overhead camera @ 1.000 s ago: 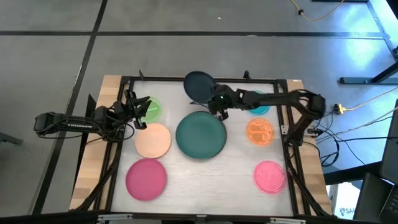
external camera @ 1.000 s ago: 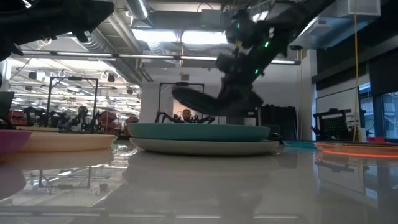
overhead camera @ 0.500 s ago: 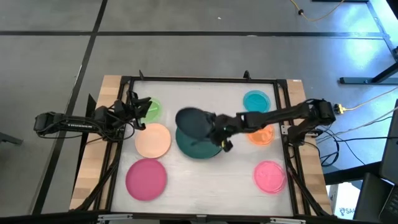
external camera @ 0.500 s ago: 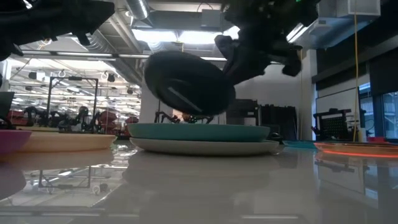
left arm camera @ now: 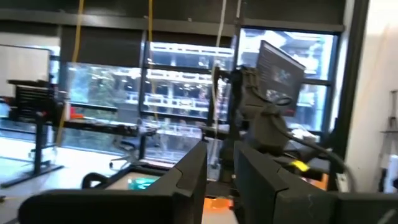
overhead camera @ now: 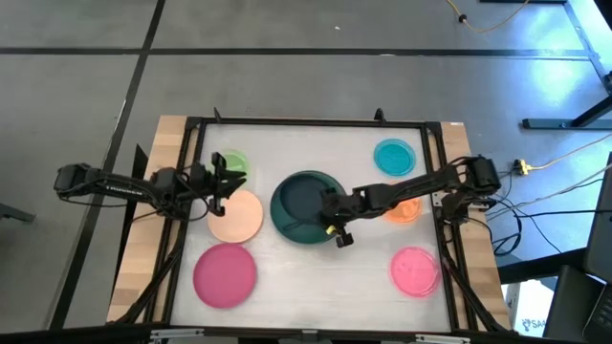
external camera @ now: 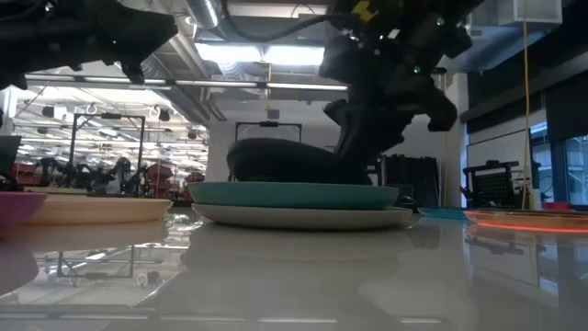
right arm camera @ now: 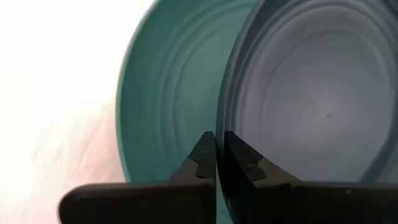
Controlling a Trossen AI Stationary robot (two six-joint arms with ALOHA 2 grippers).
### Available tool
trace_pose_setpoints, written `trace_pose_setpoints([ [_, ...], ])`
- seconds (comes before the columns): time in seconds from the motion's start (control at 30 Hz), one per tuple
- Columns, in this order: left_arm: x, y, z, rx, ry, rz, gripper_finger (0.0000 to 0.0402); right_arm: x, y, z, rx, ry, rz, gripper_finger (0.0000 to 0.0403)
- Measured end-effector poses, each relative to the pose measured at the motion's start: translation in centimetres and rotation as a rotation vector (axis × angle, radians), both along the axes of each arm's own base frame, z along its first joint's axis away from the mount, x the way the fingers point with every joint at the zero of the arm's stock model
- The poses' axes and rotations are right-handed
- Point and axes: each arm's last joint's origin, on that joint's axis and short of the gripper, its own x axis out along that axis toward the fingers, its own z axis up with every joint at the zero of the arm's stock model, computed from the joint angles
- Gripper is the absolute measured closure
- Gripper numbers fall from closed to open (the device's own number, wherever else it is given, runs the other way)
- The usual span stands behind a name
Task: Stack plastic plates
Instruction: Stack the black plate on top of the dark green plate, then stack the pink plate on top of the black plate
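The black plate (overhead camera: 302,197) lies on the dark green plate (overhead camera: 287,222), which sits on a grey plate (external camera: 303,218) at the table's middle. My right gripper (overhead camera: 332,208) is shut on the black plate's rim. In the low view the black plate (external camera: 280,160) rests tilted on the dark green one (external camera: 294,194). My left gripper (overhead camera: 218,182) hovers open between the small green plate (overhead camera: 233,163) and the peach plate (overhead camera: 235,216), touching neither. My right gripper pinches the black plate's rim (right arm camera: 225,124) between its two fingers, on the side toward the table's right. One finger is over the rim and one under it. The fingers (right arm camera: 202,163) come in slanting down from the right. The plate rests on the dark green plate (right arm camera: 161,106).
The magenta plate (overhead camera: 225,274) lies near left, the pink plate (overhead camera: 414,269) near right, the teal plate (overhead camera: 394,156) far right. The orange plate (overhead camera: 406,209) is partly under my right arm. A black frame (overhead camera: 306,121) borders the white table top.
My right gripper carried the black plate from the far edge toward the near side. It lowered the plate from tilted in the air to still tilted on the dark green plate. My left gripper shifted slightly right.
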Motion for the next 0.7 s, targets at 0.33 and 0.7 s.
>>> trace_pose_setpoints([
  [0.33,0.1,-0.7,-0.3,0.007,0.029,-0.063,0.0327,0.3,0.3,0.1,0.101,-0.015,-0.121,0.0287],
  [0.7,1.2,-1.8,-0.2,0.001,0.161,-0.080,0.0327,0.1,2.4,0.2,0.157,-0.023,-0.089,0.0186],
])
